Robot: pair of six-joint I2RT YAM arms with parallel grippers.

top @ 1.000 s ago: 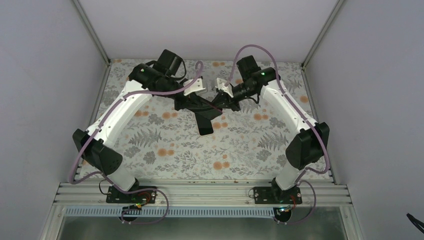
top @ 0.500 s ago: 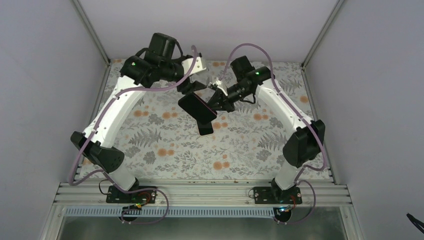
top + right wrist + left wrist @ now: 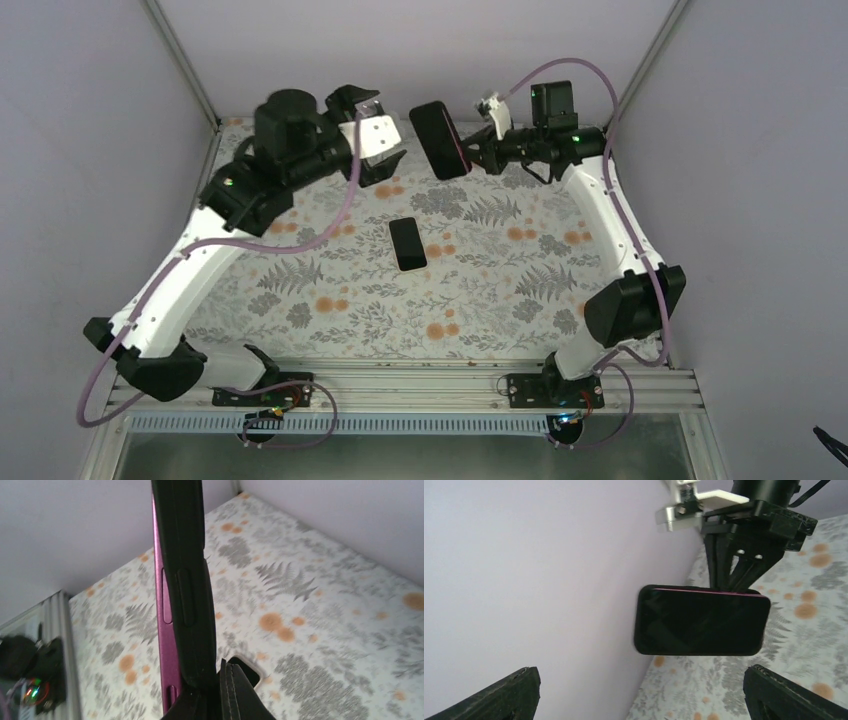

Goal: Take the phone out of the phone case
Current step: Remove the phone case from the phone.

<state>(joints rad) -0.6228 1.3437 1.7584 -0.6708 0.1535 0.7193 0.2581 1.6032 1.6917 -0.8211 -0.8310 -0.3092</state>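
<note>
Top external view: the right gripper (image 3: 470, 152) is up in the air, clamped on 1 edge of the thin matte black phone case (image 3: 438, 140), so the case sticks out past its fingertips. On the right wrist cam the case is edge-on with a magenta strip down 1 side. The left gripper (image 3: 641, 670) has its 2 fingers spread wide with nothing in them, and the case hangs right in front of it, not touching. The slim black-fronted rectangular phone (image 3: 407, 244) lies flat on the floral-print table (image 3: 480, 290), below and between both grippers.
</note>
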